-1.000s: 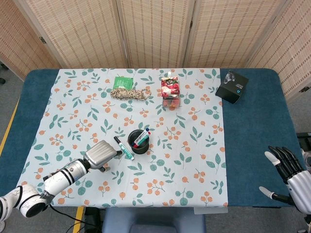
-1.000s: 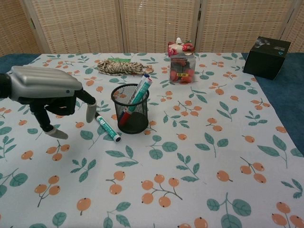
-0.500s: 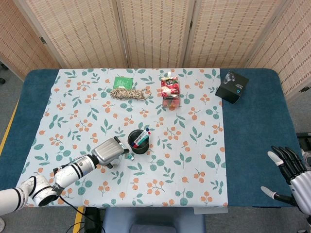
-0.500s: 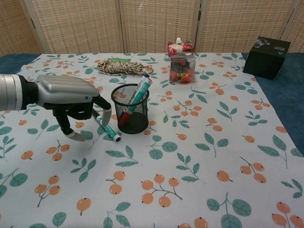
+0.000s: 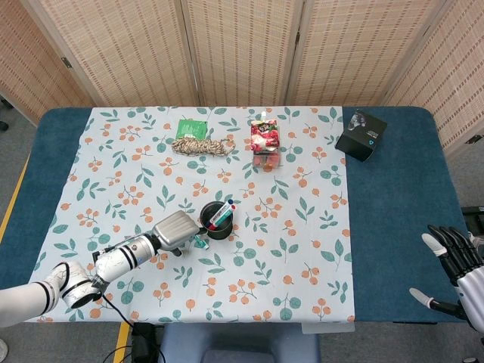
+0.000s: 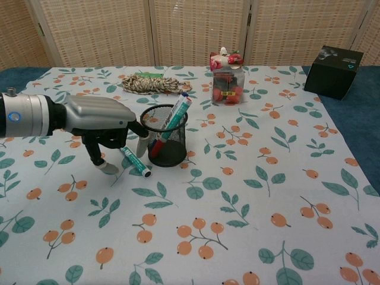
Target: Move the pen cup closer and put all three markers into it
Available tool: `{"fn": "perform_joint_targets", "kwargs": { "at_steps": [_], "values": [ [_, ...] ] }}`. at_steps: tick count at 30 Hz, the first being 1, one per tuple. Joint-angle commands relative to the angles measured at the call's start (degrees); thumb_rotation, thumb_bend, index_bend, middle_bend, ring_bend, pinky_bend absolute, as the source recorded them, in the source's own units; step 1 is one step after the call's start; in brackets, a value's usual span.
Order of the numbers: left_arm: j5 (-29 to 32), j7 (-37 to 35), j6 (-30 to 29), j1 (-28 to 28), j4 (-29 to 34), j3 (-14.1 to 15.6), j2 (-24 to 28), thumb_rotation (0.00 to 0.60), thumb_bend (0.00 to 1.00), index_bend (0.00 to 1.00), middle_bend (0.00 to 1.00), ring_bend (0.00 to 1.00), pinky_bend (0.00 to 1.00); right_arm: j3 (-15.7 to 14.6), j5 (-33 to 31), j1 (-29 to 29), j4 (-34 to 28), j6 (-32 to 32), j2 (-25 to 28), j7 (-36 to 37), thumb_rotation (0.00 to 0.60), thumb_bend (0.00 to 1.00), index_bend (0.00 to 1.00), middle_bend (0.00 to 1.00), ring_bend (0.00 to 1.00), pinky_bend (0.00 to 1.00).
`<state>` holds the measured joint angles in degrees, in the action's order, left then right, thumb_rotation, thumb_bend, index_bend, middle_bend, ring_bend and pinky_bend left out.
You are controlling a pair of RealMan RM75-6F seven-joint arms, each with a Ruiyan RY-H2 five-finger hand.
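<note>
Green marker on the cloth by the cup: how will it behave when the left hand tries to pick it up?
The green marker looks like a smooth round barrel lying flat, so it may roll or slip. It seems rigid and light. The left hand is over it, close to the mesh pen cup, which could get nudged.

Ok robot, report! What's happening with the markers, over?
Left hand open above green marker, not gripping. Right hand open, idle. Two markers in pen cup. Nothing blocking.

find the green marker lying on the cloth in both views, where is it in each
Head view: green marker shows only as a tip poking out right of the left hand, just left of the pen cup.
Chest view: it lies in full, slanted, under the left hand, left of the cup.
Shared landmark: the black mesh pen cup.
</note>
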<state>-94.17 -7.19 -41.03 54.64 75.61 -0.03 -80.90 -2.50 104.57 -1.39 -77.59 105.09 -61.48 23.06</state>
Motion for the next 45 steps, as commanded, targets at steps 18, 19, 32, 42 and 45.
{"fn": "perform_joint_targets", "kwargs": {
  "at_steps": [18, 19, 32, 42, 45],
  "values": [
    [-0.4, -1.3, -0.6, 3.0, -4.4, 0.8, -4.9, 0.600, 0.28, 0.46, 0.97, 0.94, 0.93, 0.3, 0.1, 0.6, 0.8, 1.7, 0.1, 1.1, 0.600, 0.05, 0.00, 0.00, 0.00, 0.00],
    [-0.4, -1.3, -0.6, 3.1, -4.7, 0.9, -5.0, 0.600, 0.28, 0.46, 0.97, 0.94, 0.93, 0.3, 0.1, 0.6, 0.9, 1.8, 0.1, 1.2, 0.600, 0.05, 0.00, 0.00, 0.00, 0.00],
    [-1.1, -2.3, -1.3, 3.6, -8.9, 2.7, -7.0, 0.600, 0.28, 0.48, 0.97, 0.94, 0.93, 0.2, 0.3, 0.8, 0.8, 1.9, 0.1, 1.0, 0.600, 0.05, 0.00, 0.00, 0.00, 0.00],
    [-1.6, -3.2, -1.4, 4.4, -11.6, 3.5, -9.0, 0.600, 0.28, 0.52, 0.97, 0.94, 0.93, 0.4, 0.3, 1.1, 1.0, 2.6, 0.1, 1.3, 0.600, 0.05, 0.00, 0.00, 0.00, 0.00],
    [-1.6, -3.2, -1.2, 4.6, -12.3, 3.7, -9.6, 0.600, 0.28, 0.53, 0.97, 0.94, 0.93, 0.4, 0.3, 1.1, 1.1, 2.8, 0.1, 1.5, 0.600, 0.05, 0.00, 0.00, 0.00, 0.00]
  ]
}}
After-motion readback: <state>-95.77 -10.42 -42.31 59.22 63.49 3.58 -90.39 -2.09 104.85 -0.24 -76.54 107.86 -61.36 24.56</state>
